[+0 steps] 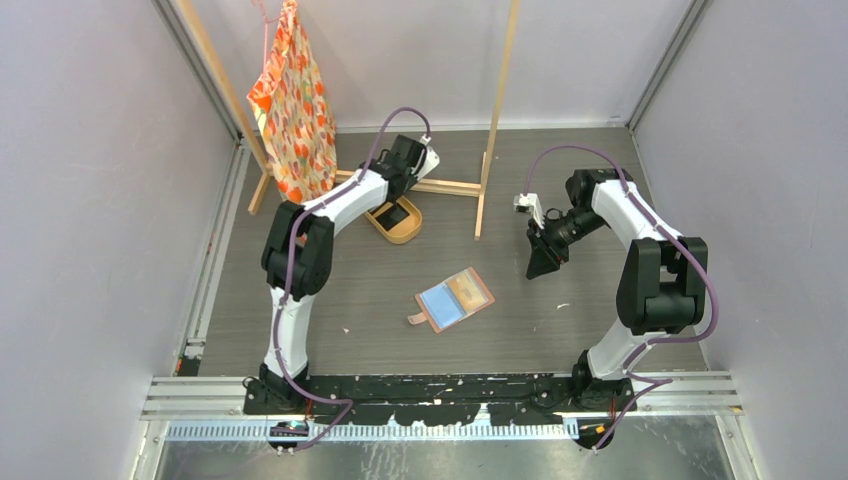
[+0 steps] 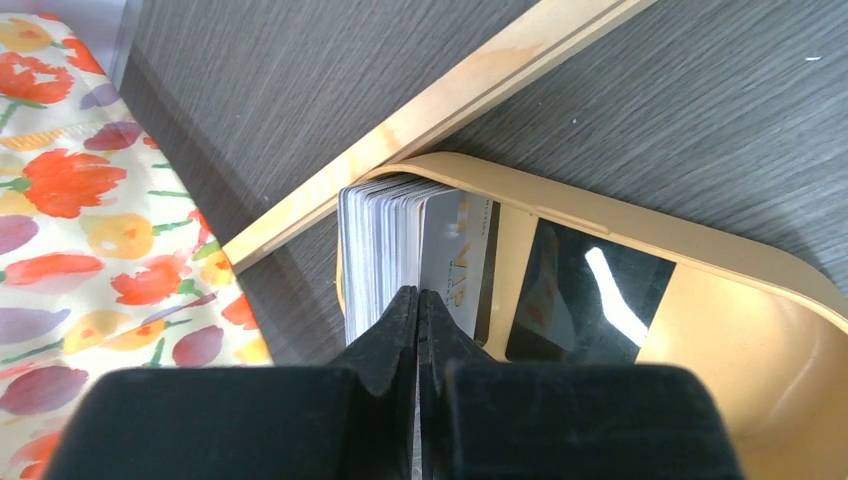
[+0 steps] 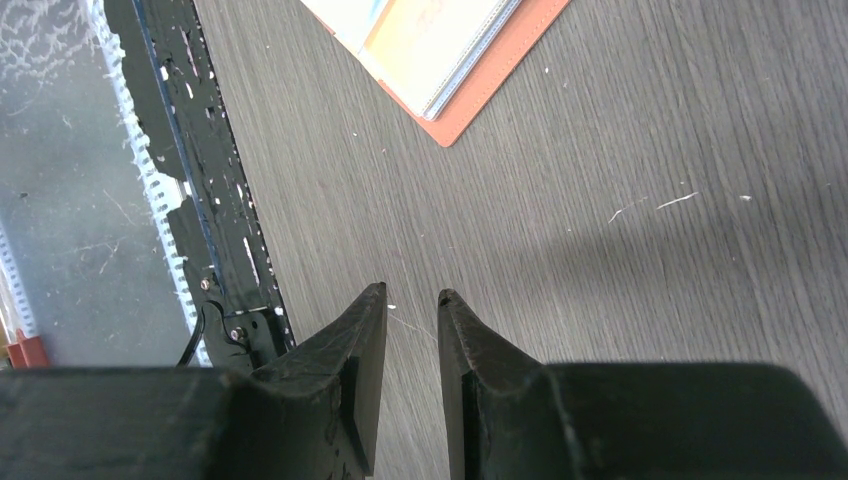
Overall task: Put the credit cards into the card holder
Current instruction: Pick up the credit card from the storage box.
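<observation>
Several credit cards (image 2: 385,240) stand on edge in a stack at the far end of an oval tan tray (image 2: 760,270), with a silver one (image 2: 455,260) outermost. A black card (image 2: 590,300) lies flat in the tray. My left gripper (image 2: 417,292) is shut at the stack's edge, and a thin pale card edge shows between its pads. In the top view that gripper (image 1: 400,205) reaches down into the tray (image 1: 393,238). The card holder (image 1: 455,298) lies open mid-table, its corner also in the right wrist view (image 3: 440,50). My right gripper (image 3: 412,293) hovers open and empty to the holder's right (image 1: 540,268).
A wooden rack's base bar (image 2: 440,110) runs just behind the tray, and its upright (image 1: 497,120) rises between the arms. A floral bag (image 1: 293,100) hangs at the back left, close to my left wrist (image 2: 90,200). The black mounting rail (image 3: 190,150) lines the near edge.
</observation>
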### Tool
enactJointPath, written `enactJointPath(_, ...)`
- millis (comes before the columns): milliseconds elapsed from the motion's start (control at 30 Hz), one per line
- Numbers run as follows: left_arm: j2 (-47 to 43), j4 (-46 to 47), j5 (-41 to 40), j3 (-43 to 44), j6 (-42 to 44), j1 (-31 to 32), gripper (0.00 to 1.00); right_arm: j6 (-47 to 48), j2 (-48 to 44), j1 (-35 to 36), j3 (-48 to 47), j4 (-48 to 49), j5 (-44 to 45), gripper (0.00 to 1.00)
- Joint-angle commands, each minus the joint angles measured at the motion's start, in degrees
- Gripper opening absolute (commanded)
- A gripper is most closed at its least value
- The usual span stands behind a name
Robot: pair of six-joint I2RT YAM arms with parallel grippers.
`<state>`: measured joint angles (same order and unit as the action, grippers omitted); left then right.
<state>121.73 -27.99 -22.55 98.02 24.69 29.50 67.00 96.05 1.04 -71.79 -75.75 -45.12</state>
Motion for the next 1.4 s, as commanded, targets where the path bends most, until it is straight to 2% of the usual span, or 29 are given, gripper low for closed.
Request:
enactJointPath(0, -5.4, 0.9, 1.3, 0.4, -0.7, -0.5, 0.0, 1.0, -0.3, -0.1, -2.0, -1.1, -1.2, 0.31)
enactJointPath(900, -13.0, -2.4, 9.3, -1.4, -6.2, 1.4, 0.0, -0.7, -0.2, -0.1, -2.8, -1.8, -4.7, 0.3)
enactJointPath(1133, -18.4, -2.5, 19.2, -3.4, -12.7, 1.5, 0.0, -5.8, -1.0, 0.1, -2.2, 1.6, -9.0, 0.31)
enactJointPath(1300, -24.9, 3.1, 31.7, -11.8, -21.1, 1.6, 0.0, -9.7, -3.3, 0.2, -1.3, 4.7, -10.8, 0.31)
enactJointPath(1367, -27.5, 4.7, 31.8, -14.8, -22.2, 2.5, 0.0, -11.0, -4.1, 0.1, -1.0, 5.5, -11.8, 0.31)
